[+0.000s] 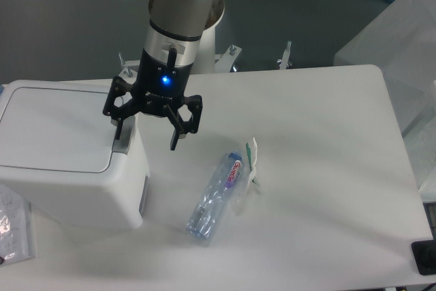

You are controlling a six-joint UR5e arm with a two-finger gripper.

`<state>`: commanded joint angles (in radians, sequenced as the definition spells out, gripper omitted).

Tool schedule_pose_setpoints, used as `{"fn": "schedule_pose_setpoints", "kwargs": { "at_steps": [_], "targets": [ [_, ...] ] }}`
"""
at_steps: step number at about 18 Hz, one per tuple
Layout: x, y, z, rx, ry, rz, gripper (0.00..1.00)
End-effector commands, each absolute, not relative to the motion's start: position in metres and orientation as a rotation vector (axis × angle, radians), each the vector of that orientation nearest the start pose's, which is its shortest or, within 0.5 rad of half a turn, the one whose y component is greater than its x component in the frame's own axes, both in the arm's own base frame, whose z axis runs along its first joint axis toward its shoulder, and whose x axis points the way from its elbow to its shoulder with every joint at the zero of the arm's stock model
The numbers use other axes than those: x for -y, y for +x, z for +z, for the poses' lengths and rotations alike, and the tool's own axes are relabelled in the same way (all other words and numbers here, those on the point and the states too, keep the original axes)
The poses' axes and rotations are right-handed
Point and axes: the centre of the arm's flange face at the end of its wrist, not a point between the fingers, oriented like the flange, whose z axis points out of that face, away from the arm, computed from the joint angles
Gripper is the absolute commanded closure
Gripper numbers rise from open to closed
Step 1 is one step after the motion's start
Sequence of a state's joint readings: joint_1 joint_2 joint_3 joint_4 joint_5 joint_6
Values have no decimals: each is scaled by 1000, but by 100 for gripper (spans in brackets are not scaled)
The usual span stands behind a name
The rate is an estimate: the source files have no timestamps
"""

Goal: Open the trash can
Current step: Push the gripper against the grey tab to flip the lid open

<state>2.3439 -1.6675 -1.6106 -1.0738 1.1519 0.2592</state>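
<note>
The white trash can [68, 168] stands at the table's left edge with its flat lid [54, 127] closed. A grey push button [124, 142] sits at the lid's right rim. My gripper [146, 135] hangs above the bin's right edge with its fingers spread apart and nothing between them. Its left finger [118, 127] points down just above the grey button; whether it touches is unclear. Its right finger [178, 134] hangs over the table beside the bin.
A clear plastic bottle [214, 195] lies on the white table [320, 168] right of the bin, with a small white and green wrapper [251, 168] beside it. A plastic bag [13, 226] lies at the lower left. A dark object [426, 257] sits at the table's lower right corner.
</note>
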Motion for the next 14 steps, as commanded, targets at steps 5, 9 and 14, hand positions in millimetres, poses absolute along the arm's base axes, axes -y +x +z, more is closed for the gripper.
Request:
{"fn": "schedule_pose_setpoints", "kwargs": {
  "at_steps": [5,9,14],
  "targets": [
    [-517,-266,477,582,-2577,-217,0],
    [-517,-267,476,584,-2577,-218,0],
    [-516,-268,474,590,-2580,-221,0]
  ]
}}
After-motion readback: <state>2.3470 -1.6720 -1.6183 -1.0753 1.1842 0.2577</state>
